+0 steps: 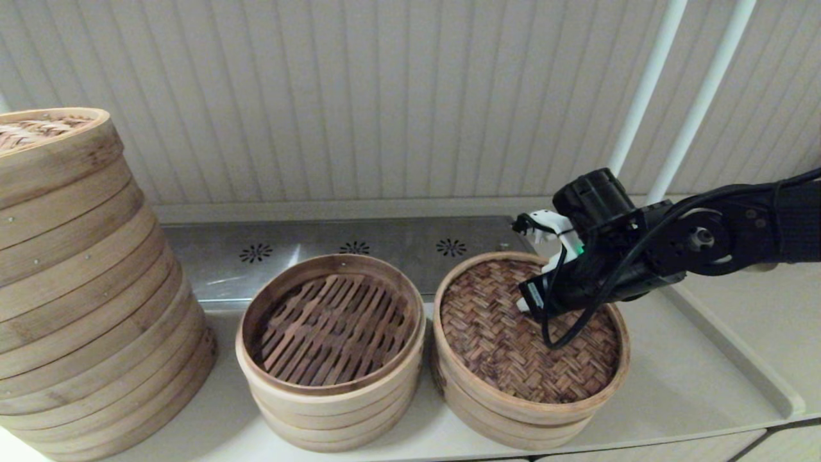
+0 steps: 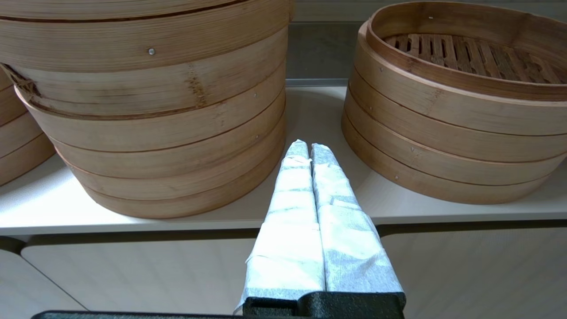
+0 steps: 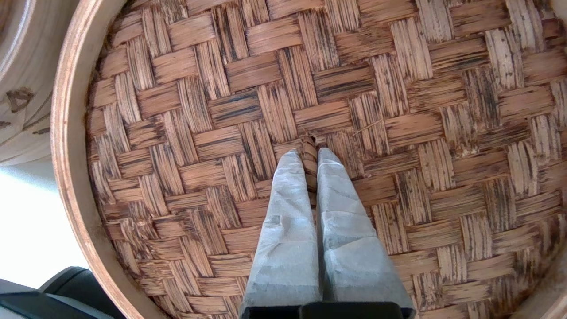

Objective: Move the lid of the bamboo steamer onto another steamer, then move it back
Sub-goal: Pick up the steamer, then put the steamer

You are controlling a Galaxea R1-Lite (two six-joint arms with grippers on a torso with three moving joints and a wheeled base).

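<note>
Tall many-tier steamer [image 1: 83,289]: stood at the counter's left edge, capped by a pale straw-weave lid [image 1: 38,131]; its lower tiers filled one side of the left wrist view.

Left gripper [image 2: 310,153]: parked low in front of the counter's front edge, aimed at the gap between the tall stack and the several-tier steamer; tape-wrapped fingers [image 2: 292,186] pressed flat together, clenched on nothing.

Several-tier steamer [image 1: 330,350]: sat near the middle of the counter [image 1: 693,378], uncovered, parallel brown slats showing inside; just beside the lidded stack to its right, possibly touching, though the gap was hard to judge.

Bamboo steamer lid [image 1: 529,327]: rested toward the counter's right side, level on the steamer beneath; pale rim band, reddish-brown herringbone top facing up.

Another steamer [image 1: 513,420]: lay under the lid, only its pale outer wall showing at the counter's front edge.

Right gripper [image 3: 311,155]: reached in from the counter's right edge, tilted down over the lid's back right part; fingertips [image 3: 288,166] touching the weave and pinched on a small woven loop at the lid's centre.

Back of the counter: strip of steel panel [image 1: 359,240] with three flower-shaped vent cutouts, below a ribbed wall.
</note>
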